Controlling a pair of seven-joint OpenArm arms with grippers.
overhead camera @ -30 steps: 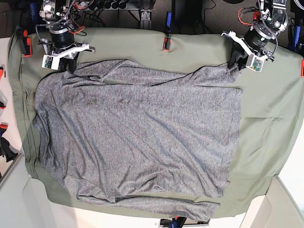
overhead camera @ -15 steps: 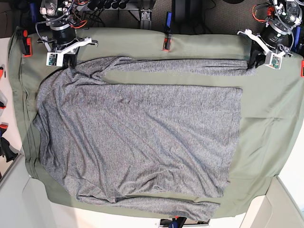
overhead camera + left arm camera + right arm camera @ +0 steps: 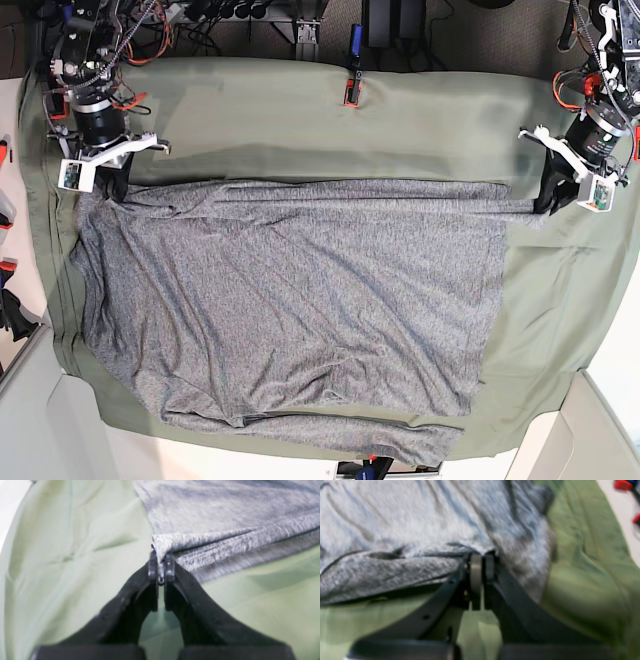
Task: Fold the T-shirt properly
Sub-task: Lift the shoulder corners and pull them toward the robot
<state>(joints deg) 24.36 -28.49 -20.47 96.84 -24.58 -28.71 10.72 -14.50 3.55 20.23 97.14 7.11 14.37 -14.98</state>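
Observation:
The heather-grey T-shirt lies spread on the olive cloth. Its upper long sleeve is pulled straight along the top edge of the body, held at both ends. My left gripper, on the right of the base view, is shut on the sleeve's cuff end; in the left wrist view the left gripper pinches the folded grey edge. My right gripper is shut on the shirt at the shoulder end, and the right wrist view shows the right gripper biting bunched grey knit. The other sleeve lies along the near edge.
Red clamps hold the olive cloth along the far and left table edges. White table corners show at the near side. Cables and arm bases crowd the far corners. Bare olive cloth lies right of the shirt.
Both grippers moved toward the near side, carrying the upper sleeve down onto the top edge of the body. The left gripper also went right, stretching the sleeve straight.

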